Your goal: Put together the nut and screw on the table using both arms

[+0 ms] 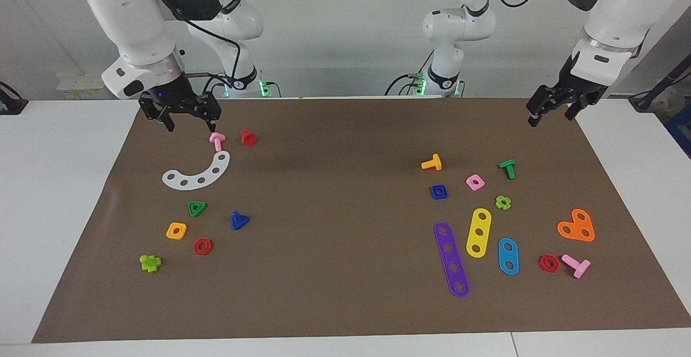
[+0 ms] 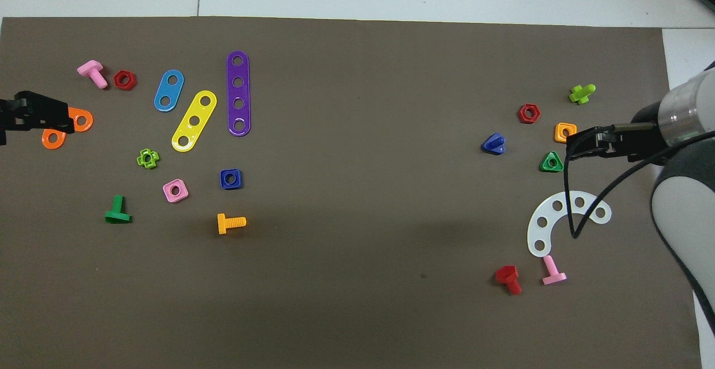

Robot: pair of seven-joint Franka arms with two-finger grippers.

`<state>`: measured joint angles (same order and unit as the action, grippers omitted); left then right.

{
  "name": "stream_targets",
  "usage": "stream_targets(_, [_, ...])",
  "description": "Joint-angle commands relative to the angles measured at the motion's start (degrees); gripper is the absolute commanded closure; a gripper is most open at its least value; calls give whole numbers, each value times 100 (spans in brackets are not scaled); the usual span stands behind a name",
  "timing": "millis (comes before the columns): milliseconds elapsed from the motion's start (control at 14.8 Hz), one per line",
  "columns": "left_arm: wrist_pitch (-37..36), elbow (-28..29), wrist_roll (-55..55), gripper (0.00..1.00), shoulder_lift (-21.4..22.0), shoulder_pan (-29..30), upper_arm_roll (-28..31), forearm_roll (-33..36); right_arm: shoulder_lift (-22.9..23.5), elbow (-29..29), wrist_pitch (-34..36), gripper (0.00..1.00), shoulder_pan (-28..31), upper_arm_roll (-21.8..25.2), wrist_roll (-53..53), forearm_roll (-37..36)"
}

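The dark-blue square nut lies flat on the brown mat toward the left arm's end, beside a pink square nut. The dark-blue screw with the triangular head lies toward the right arm's end, beside a green triangular nut. My right gripper hangs open and empty above the mat near the green triangular nut. My left gripper hangs open and empty above the mat at its own end. Neither touches anything.
Near the nut lie an orange screw, a green screw, purple, yellow and blue hole plates and an orange heart plate. Near the screw lie a white curved plate, a red screw, an orange nut and a red nut.
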<state>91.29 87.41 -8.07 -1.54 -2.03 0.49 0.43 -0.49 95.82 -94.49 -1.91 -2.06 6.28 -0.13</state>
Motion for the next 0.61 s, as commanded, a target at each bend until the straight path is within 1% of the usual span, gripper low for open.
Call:
stream_targets(0, [64, 198, 16, 0, 172, 45, -32, 54, -118, 138, 19, 0, 42, -40, -110, -75])
stream_targets(542, [64, 198, 16, 0, 172, 45, -32, 54, -110, 112, 54, 0, 103, -22, -189, 4])
